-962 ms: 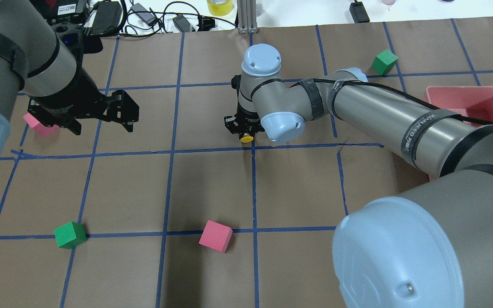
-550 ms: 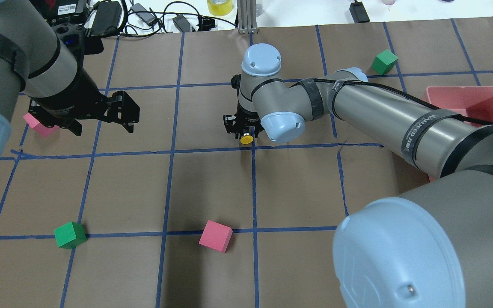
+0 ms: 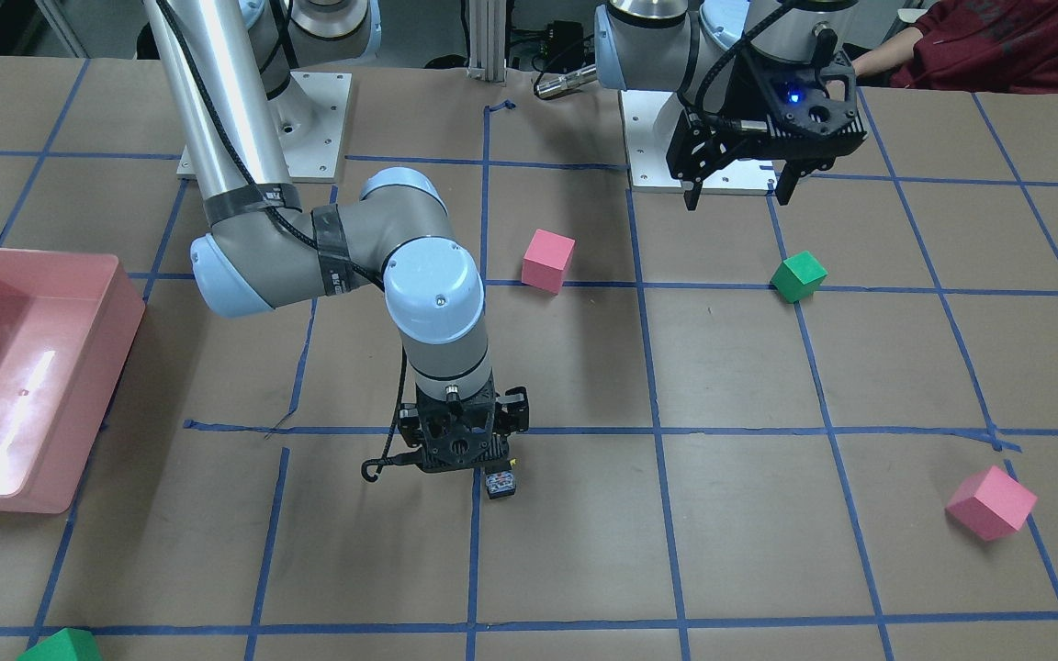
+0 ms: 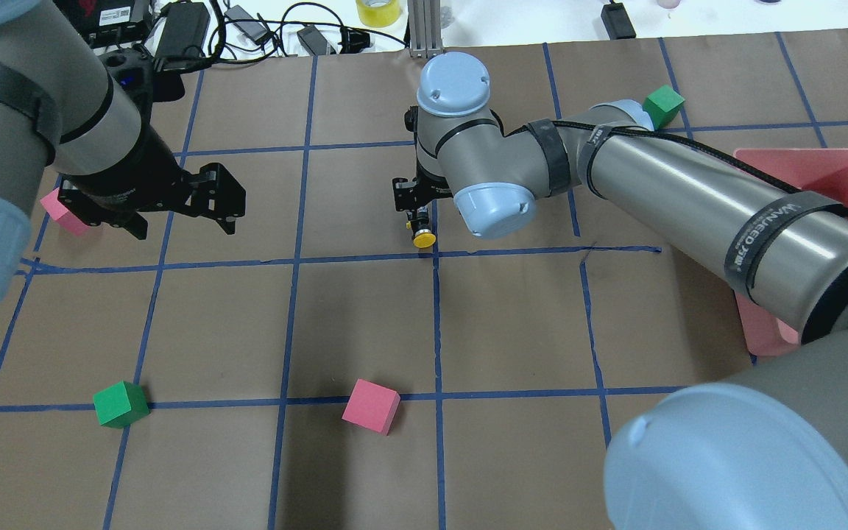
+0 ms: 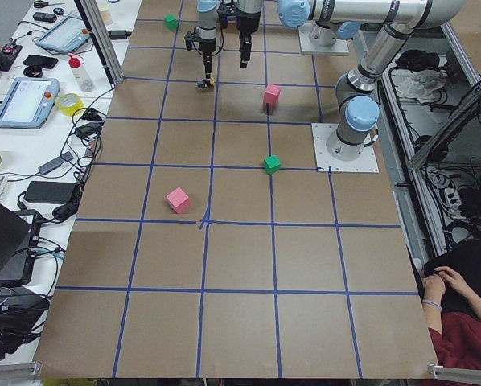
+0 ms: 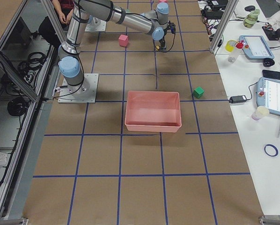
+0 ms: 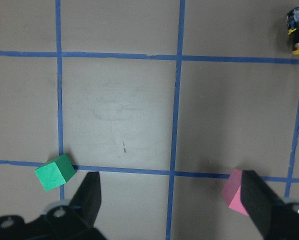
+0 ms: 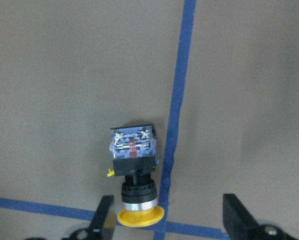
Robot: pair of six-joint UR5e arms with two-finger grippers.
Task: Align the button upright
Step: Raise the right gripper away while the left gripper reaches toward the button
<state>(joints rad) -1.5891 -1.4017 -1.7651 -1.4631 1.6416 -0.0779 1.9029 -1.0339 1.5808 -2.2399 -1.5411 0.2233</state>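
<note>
1. Your button lies on its side on the brown table paper, not upright. In the right wrist view its yellow cap points to the bottom edge and its silvery-blue block points away from it. It sits just beside a blue tape line.
2. Your right gripper hangs right over the button with its fingers spread wide. The cap sits between them, close to one finger, and the gripper holds nothing.
3. Your left gripper hovers well apart from the button, on the robot's left, spread wide and empty. Below it a green cube and a pink cube rest on the paper.
4. A pink bin stands on the right arm's side.
</note>
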